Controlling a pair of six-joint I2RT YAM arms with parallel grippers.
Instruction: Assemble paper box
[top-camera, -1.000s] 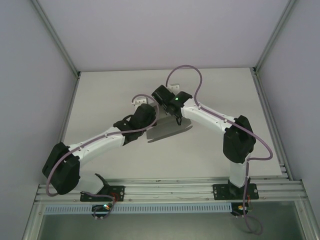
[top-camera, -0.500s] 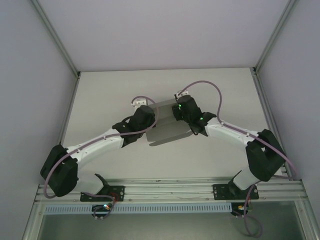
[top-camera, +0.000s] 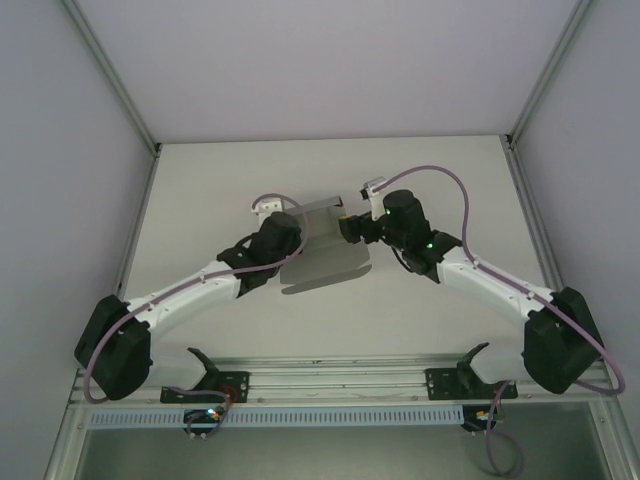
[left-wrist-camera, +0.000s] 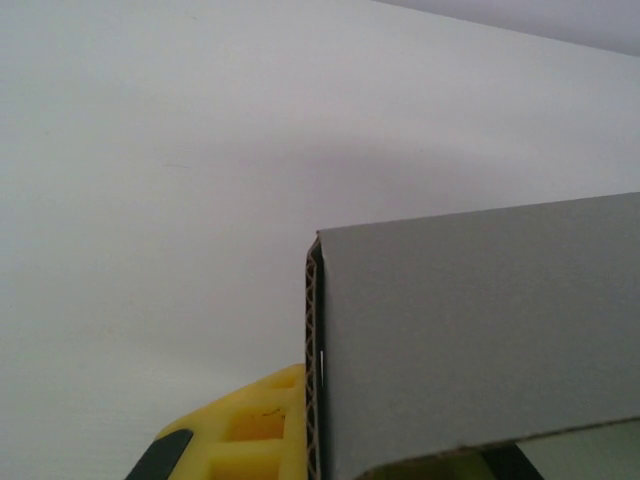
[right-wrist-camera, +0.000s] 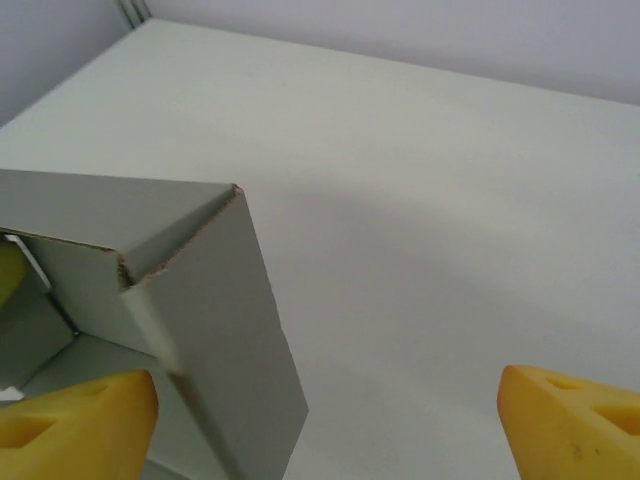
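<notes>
Top view: the paper box (top-camera: 322, 262) is held half folded above the surface (top-camera: 440, 170). The left jaws are at its left edge and the right jaws just off its right side. We judge the next fold needs the left hold kept firm, with the right jaws taking the next flap near its crease and folding slowly so the thin card doesn't buckle. A second ago the right arm (top-camera: 490, 285) reached over the box; now its jaws are by the box's right side.

Left wrist view: the left jaws are pressed together, pinching a wall of the paper box (left-wrist-camera: 470, 340).

Right wrist view: the right jaws are spread and hold nothing; a second ago they were closed. A corner of the paper box (right-wrist-camera: 200, 300) sits by the left fingertip (right-wrist-camera: 75, 420).
</notes>
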